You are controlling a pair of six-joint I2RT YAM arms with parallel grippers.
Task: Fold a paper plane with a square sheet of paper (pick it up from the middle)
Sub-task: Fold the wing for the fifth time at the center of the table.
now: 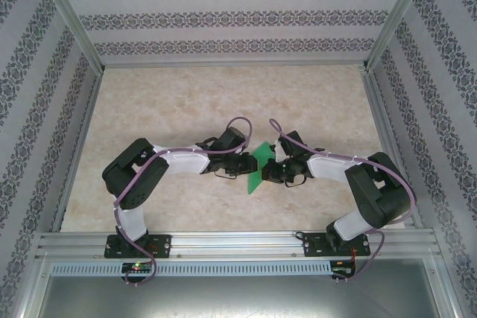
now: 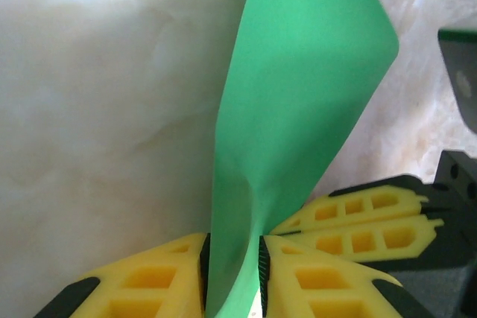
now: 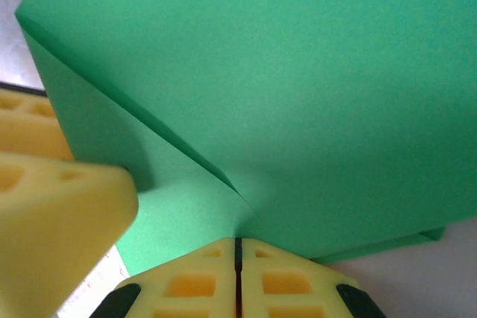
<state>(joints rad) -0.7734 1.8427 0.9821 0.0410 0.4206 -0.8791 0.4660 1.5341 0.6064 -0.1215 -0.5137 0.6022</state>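
One paper (image 1: 256, 165), part-folded with a diagonal crease, up off the table (image 1: 223, 94) midway between the arms; possibly brushing it with the lower corner, hard to say from above. Between the left gripper's fingers near one edge, not yet closed onto both faces. Clamped at the crease end by the right gripper (image 3: 238, 243), shut tight on it. Risks tearing or slipping free if pulled apart unevenly. Risks a skewed fold if pressed down while bowed like this.
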